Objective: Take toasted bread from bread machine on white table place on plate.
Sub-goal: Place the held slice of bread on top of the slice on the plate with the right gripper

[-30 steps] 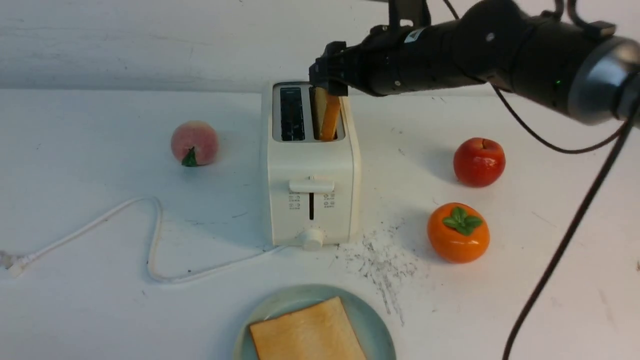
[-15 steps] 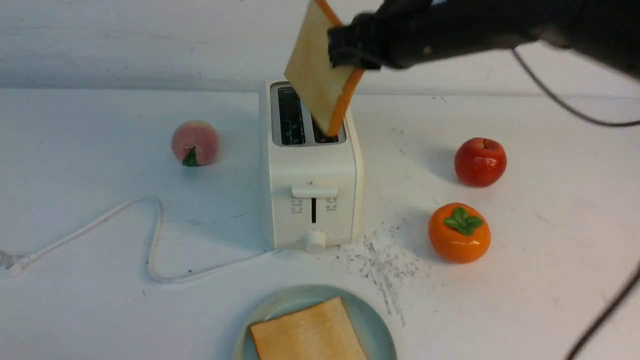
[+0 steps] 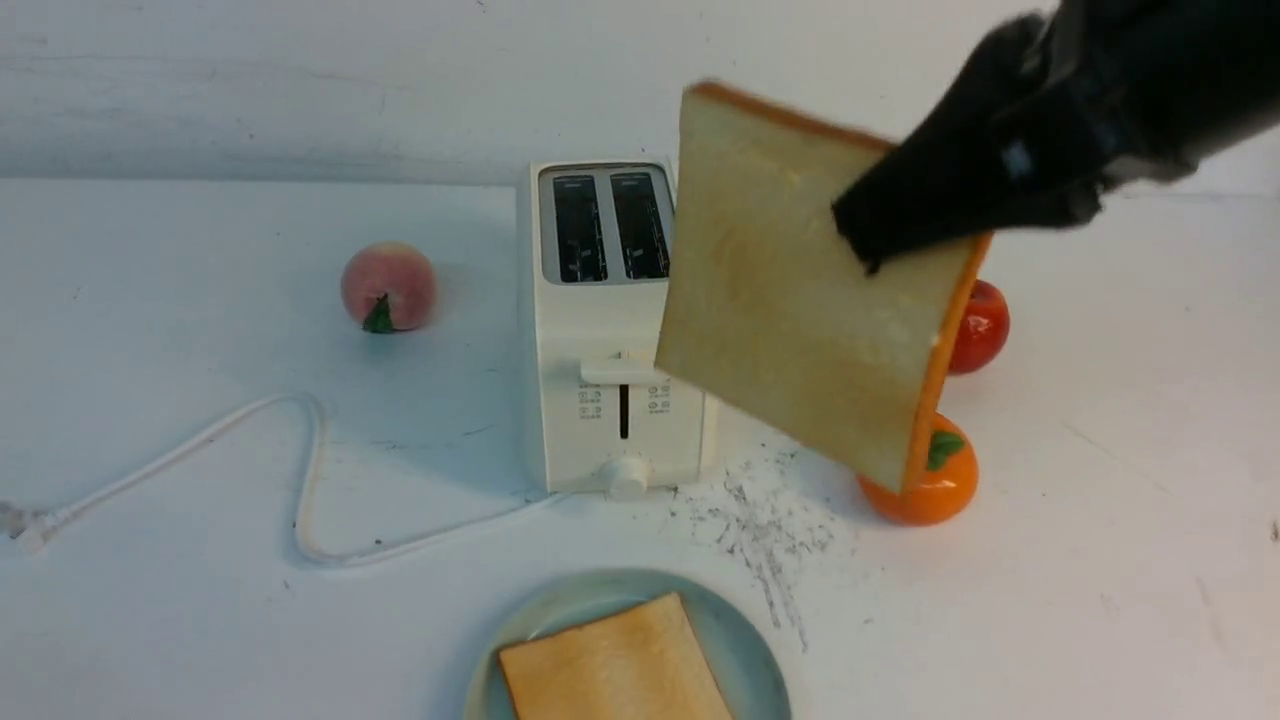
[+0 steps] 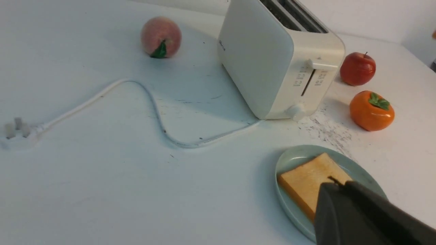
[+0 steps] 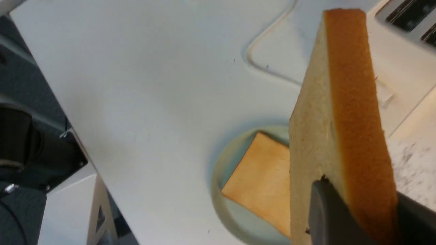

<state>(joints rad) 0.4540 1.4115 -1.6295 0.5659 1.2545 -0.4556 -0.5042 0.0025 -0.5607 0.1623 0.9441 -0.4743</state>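
Observation:
My right gripper (image 3: 880,235) is shut on a toast slice (image 3: 790,320) and holds it tilted in the air, to the right of and in front of the bread machine (image 3: 610,330). Both slots are empty. In the right wrist view the gripper (image 5: 362,212) clamps the slice (image 5: 344,102) above the plate (image 5: 221,163). A second toast slice (image 3: 615,665) lies flat on the pale blue-green plate (image 3: 745,640) well in from the table's front edge. In the left wrist view my left gripper (image 4: 337,185) is shut and empty over that slice (image 4: 308,178) and plate (image 4: 289,158).
A peach (image 3: 388,285) lies left of the toaster. A red apple (image 3: 985,325) and an orange persimmon (image 3: 935,485) lie to its right, partly behind the held slice. The white cord (image 3: 300,480) loops across the left of the white table (image 3: 150,620). Dark scratch marks (image 3: 765,525) lie beside the plate.
My right gripper has pulled the slice up out of the toaster's right slot and carried it right and toward the front. The toaster now stands empty.

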